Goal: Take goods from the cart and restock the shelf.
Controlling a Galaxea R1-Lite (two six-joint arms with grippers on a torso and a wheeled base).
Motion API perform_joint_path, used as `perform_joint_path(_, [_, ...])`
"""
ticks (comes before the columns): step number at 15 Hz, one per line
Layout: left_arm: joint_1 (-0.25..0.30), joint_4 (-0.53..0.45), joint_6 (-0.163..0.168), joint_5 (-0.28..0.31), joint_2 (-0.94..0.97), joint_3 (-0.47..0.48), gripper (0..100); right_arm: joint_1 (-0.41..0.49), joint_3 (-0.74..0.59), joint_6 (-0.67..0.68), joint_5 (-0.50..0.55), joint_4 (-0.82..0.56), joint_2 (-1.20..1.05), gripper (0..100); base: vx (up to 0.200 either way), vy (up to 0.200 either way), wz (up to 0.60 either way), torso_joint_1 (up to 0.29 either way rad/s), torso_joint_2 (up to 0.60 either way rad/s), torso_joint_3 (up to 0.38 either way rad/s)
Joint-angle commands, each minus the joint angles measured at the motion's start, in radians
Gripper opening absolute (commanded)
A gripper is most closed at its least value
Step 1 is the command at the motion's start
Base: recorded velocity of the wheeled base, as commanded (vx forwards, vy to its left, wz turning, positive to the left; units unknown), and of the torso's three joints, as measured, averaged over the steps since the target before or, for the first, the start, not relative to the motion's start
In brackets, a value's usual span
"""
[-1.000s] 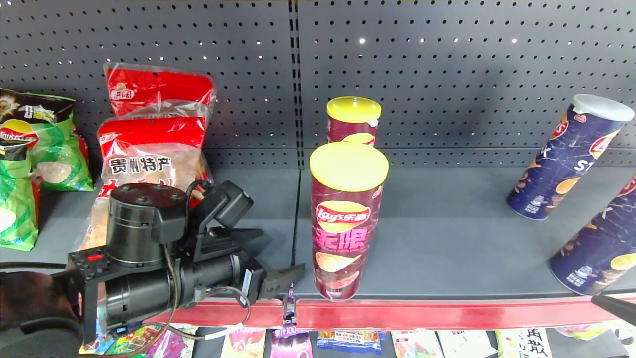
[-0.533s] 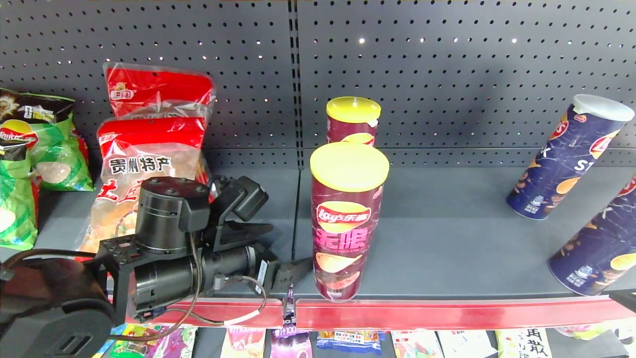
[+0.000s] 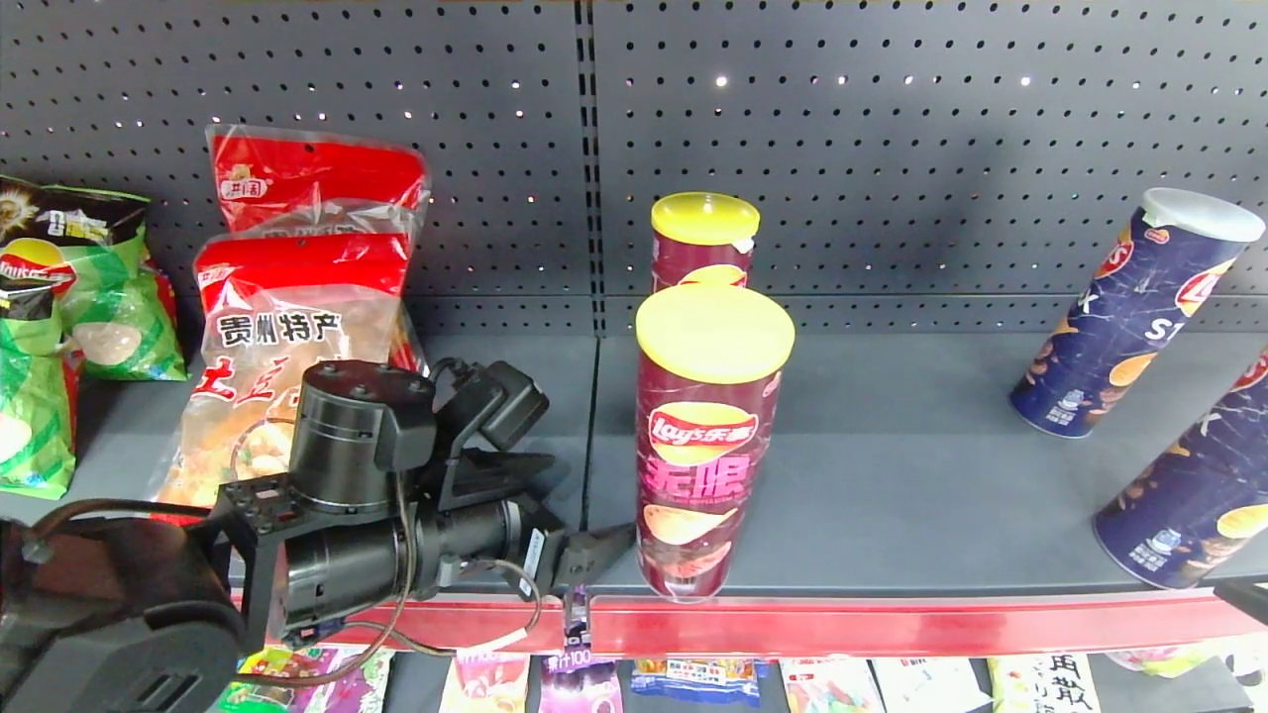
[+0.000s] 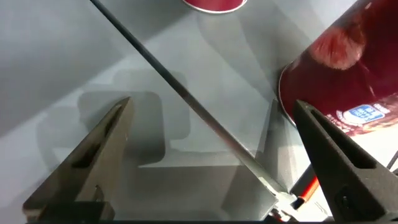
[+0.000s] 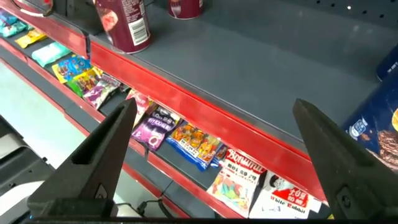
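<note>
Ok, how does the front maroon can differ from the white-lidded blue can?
The front can is maroon and yellow-lidded; the blue can is white-lidded. The front can stands at the front edge of the shelf, the blue can farther back on the right. Both are tall tubes.

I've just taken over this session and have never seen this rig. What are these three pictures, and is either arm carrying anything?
It is a two-armed robot facing a store shelf. The wide picture comes from its head camera; the other two come from a camera on each wrist, looking out between that arm's two fingers. The left tool is open and empty, low at the shelf's front edge, beside the front maroon can with a yellow lid. A second maroon can stands behind it. Red bags and green bags sit to the left, two blue cans to the right. The right tool is also open and empty; its view takes in snack packets on the shelf below.
</note>
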State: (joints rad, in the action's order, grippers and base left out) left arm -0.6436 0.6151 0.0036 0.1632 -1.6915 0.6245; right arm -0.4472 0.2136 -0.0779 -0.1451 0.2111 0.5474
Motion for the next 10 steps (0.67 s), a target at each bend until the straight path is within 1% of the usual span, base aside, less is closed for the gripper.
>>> perform_joint_path(1, [0.009,0.000,-0.002,-0.002,0.015,-0.011,100,-0.001,-0.003,0.000,-0.001,0.001,0.003,100,0.000,0.000,0.00,0.000,0.00,0.000])
perform_joint_path(3, [0.055,-0.002,-0.005,-0.019,0.088,-0.028,100,-0.001,-0.008,0.003,-0.001,0.001,0.003,100,0.000,0.000,0.00,0.000,0.00,0.000])
perform_joint_path(4, [0.067,-0.003,-0.007,-0.024,0.115,-0.032,100,-0.001,-0.008,0.009,0.001,0.001,0.002,100,0.000,0.000,0.00,0.000,0.00,0.000])
perform_joint_path(5, [0.094,-0.011,-0.010,-0.047,0.190,-0.052,100,0.001,-0.020,0.020,0.002,0.001,-0.004,100,0.000,0.000,0.00,0.000,0.00,0.000])
perform_joint_path(6, [0.107,-0.015,-0.017,-0.057,0.234,-0.072,100,0.005,-0.028,0.023,0.007,-0.001,-0.015,100,0.000,0.000,0.00,0.000,0.00,0.000])
perform_joint_path(7, [0.137,-0.052,-0.036,-0.088,0.351,-0.126,100,0.018,-0.048,0.023,0.015,-0.004,-0.032,100,0.000,0.000,0.00,0.000,0.00,0.000])
perform_joint_path(8, [0.156,-0.100,-0.037,-0.111,0.438,-0.163,100,0.032,-0.053,0.024,0.016,-0.016,-0.046,100,0.000,0.000,0.00,0.000,0.00,0.000])
perform_joint_path(9, [0.176,-0.181,-0.044,-0.145,0.564,-0.207,100,0.059,-0.054,0.024,0.018,-0.042,-0.061,100,0.000,0.000,0.00,0.000,0.00,0.000])
perform_joint_path(10, [0.182,-0.209,-0.047,-0.156,0.599,-0.216,100,0.068,-0.054,0.024,0.018,-0.050,-0.066,100,0.000,0.000,0.00,0.000,0.00,0.000])
